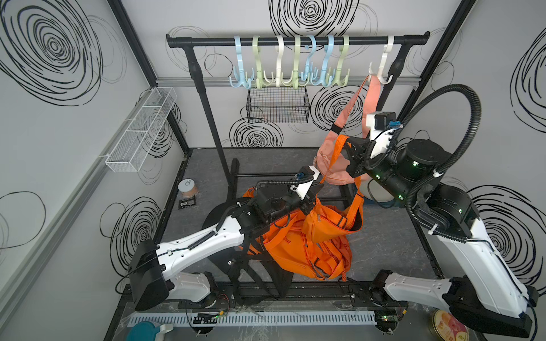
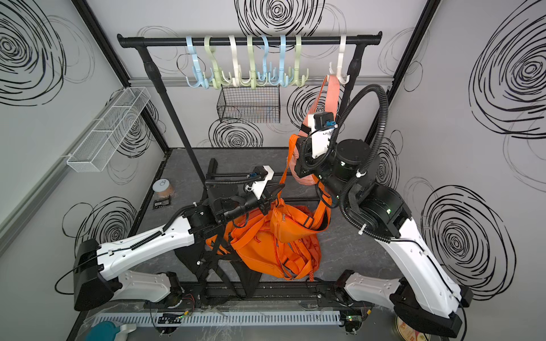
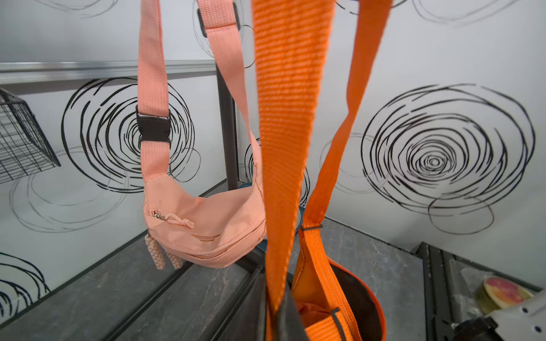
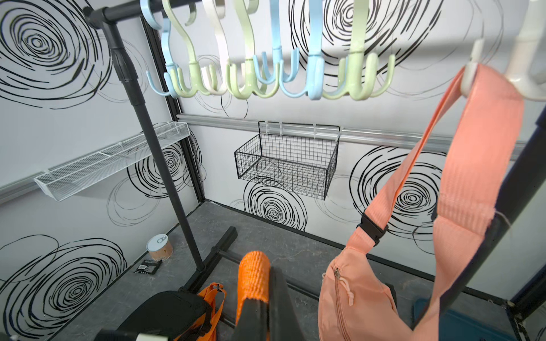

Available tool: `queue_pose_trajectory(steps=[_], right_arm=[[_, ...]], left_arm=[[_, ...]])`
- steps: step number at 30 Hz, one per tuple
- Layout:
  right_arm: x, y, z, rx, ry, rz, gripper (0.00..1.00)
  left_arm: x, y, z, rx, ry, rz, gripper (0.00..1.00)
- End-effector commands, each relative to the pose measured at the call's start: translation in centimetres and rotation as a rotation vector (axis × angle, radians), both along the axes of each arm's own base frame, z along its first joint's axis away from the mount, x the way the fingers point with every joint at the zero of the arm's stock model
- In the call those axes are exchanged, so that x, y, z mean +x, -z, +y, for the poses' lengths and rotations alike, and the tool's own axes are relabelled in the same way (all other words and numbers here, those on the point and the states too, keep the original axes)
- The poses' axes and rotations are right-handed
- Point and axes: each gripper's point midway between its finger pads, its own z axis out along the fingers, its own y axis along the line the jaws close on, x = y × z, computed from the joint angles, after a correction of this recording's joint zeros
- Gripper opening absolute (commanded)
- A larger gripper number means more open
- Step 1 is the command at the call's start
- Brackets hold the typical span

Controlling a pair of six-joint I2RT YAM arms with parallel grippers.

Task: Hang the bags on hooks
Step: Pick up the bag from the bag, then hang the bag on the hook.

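Right gripper [image 4: 261,301] is clamped on a fold of the orange strap [image 4: 254,274], held up high near the right end of the rail [image 1: 295,40]. Left gripper [image 3: 273,313] is pinched shut on the same strap lower down, just above the orange bag [image 1: 329,226]. The strap looks taut between the two. Bag body is low, on or just over the pile of orange bags [image 1: 295,257] on the table [image 1: 384,242]; can't tell whether it's clear of the pile. So the grasp is done, the strap is stretched between both arms, and the lift is partial at best. Left to do: carry the loop to a hook, drop it over a prong, let go. Nothing orange is on any hook yet. The white hook [image 1: 384,69] at that end of the rail is taken by a pink bag [image 3: 206,227]. The row of coloured hooks [image 4: 266,79] further along looks free, so my guess is one of those is the target. Views: right wrist gives the clean look at the hook prongs and at the strap folded over the finger, but next to nothing of the orange bag's body. Left wrist shows the strap entering the jaws and both runs of it going up, plus the pink bag hanging clear of the floor, but no hooks. Both top views give the only read on arm spacing and the pile, though both sets of jaws are mostly buried behind wrist hardware and fabric there.
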Motion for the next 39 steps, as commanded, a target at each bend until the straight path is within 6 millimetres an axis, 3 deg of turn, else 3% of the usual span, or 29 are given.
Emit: queue_pose_trajectory(steps=[1,5,9,15,21,28,34,39], right_arm=[[-0.5,-2.4,0.1,0.022,-0.026,-0.056,0.0],[-0.4,-3.1,1.0,0.018,-0.057,-0.067,0.0],[0.8,-3.8,1.0,-0.006,-0.031,-0.085,0.0],[4.0,-7.8,-2.3,0.092,-0.01,-0.136,0.0],[6.6,-11.8,-2.9,0.17,-0.036,-0.212,0.0],[10.0,-14.0,-4.0,0.272,-0.111,-0.239,0.0],[12.1,-12.9,-2.7,0.285,-0.204,-0.198,0.0],[13.9,-12.0,-3.1,0.304,-0.23,-0.161,0.0]], left_arm=[[0.0,-3.6,0.8,-0.085,0.012,-0.045,0.04],[0.4,-5.2,0.7,-0.108,0.019,-0.062,0.01],[0.7,-8.1,1.1,-0.131,0.002,-0.115,0.0],[2.2,-14.6,2.7,-0.201,-0.067,-0.182,0.0],[4.0,-19.1,2.6,-0.254,-0.098,-0.208,0.0],[7.6,-20.7,0.8,-0.277,-0.074,-0.172,0.0],[11.1,-20.9,-0.7,-0.273,-0.078,-0.134,0.0],[12.7,-20.3,-1.8,-0.258,-0.075,-0.117,0.0]])
